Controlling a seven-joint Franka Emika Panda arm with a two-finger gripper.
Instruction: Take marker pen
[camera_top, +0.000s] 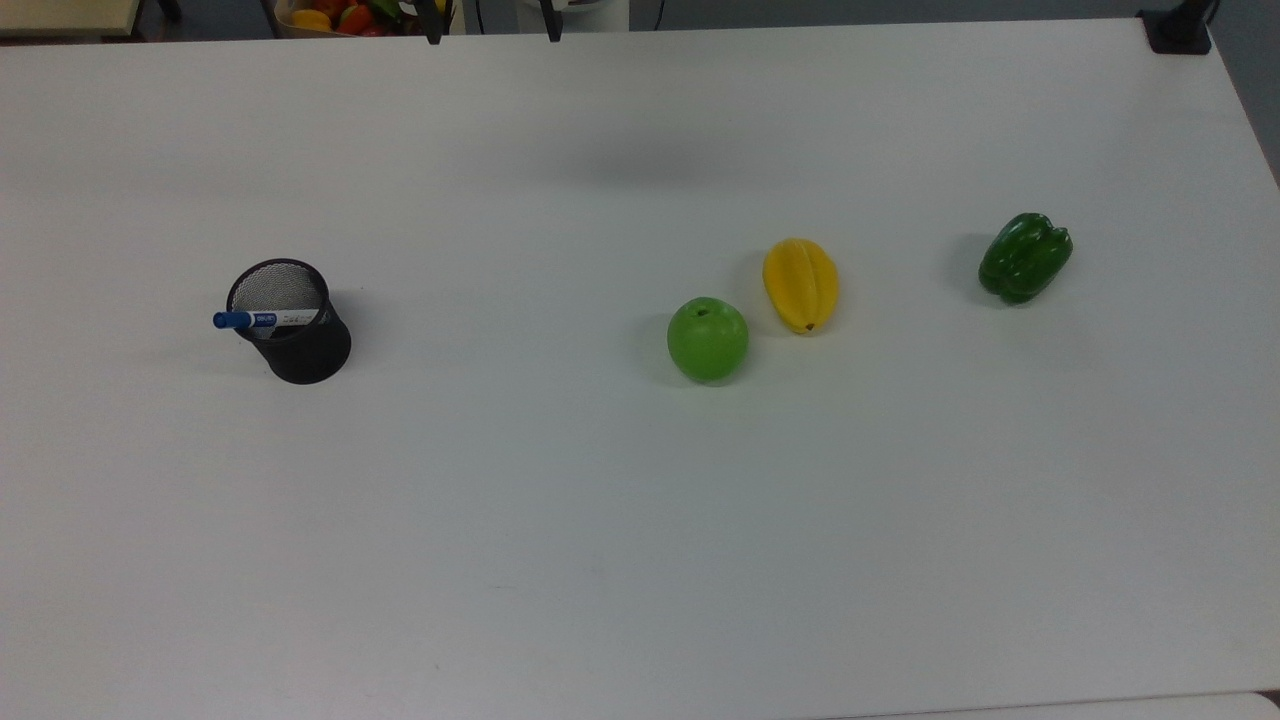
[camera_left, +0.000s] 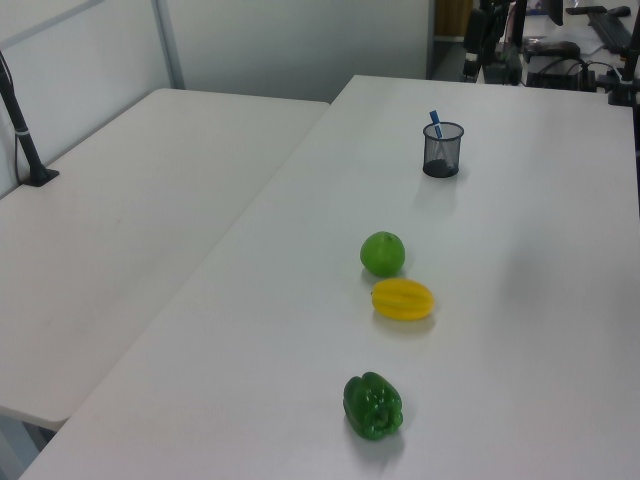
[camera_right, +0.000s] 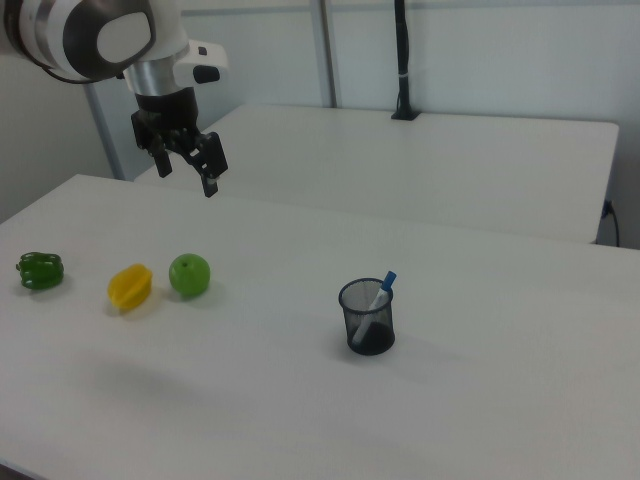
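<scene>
The marker pen (camera_top: 265, 320) stands slanted in a black mesh pen cup (camera_top: 300, 350), its blue cap sticking out over the rim toward the top view's left. The left view has the pen (camera_left: 435, 122) in the cup (camera_left: 442, 152) far back on the white table. In the right view the pen (camera_right: 384, 288) leans in the cup (camera_right: 367, 320) near the table's middle. My gripper (camera_right: 187, 172) hangs open and empty high above the table, well to the right view's left of the cup, above and behind the fruit.
A green apple (camera_top: 707, 339), a yellow starfruit (camera_top: 800, 284) and a green bell pepper (camera_top: 1024, 257) lie in a row toward the top view's right. A second white table (camera_left: 120, 230) adjoins on the left view's left. A black post (camera_right: 402, 60) stands behind.
</scene>
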